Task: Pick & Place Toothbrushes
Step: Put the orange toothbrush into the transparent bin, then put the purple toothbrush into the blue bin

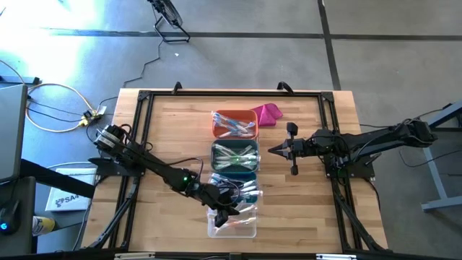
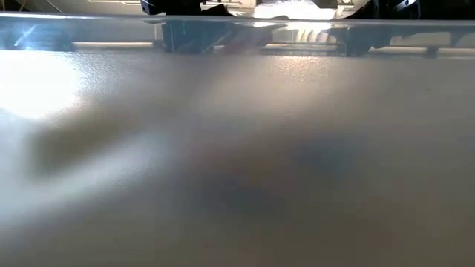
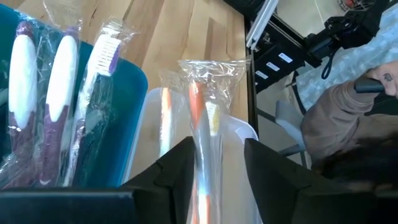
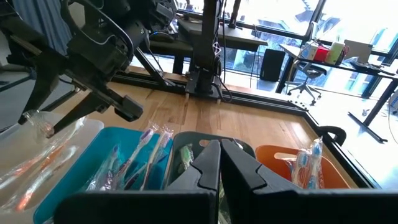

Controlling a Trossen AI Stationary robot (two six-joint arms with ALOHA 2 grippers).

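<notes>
Four bins stand in a column: orange (image 1: 234,115), grey (image 1: 214,155), teal (image 3: 134,87) and clear (image 3: 247,127). Wrapped toothbrushes lie in each, white-and-purple ones (image 3: 59,93) in the teal bin. My left gripper (image 3: 219,149) hangs open over the clear bin (image 1: 249,230). A wrapped orange-handled toothbrush (image 3: 205,112) stands in the gap between its fingers, its far end over the bin's rim. A second orange one (image 3: 165,118) lies in the bin. My right gripper (image 4: 221,163) is shut and waits to the right of the grey bin (image 1: 277,150). My left gripper stands open around the orange-handled toothbrush. The wrapper's edge (image 3: 194,163) runs along the inner side of one finger (image 3: 180,177). A strip of bin shows between the wrapper and the other finger (image 3: 267,177). I cannot tell whether it touches the wrapper.
A magenta cloth lump (image 1: 268,113) lies beside the orange bin, toward the table's far edge. A black frame (image 1: 144,97) rims the wooden table. A person's sleeve and hand (image 3: 348,106) show beyond the table's edge. The low view is a blur.
</notes>
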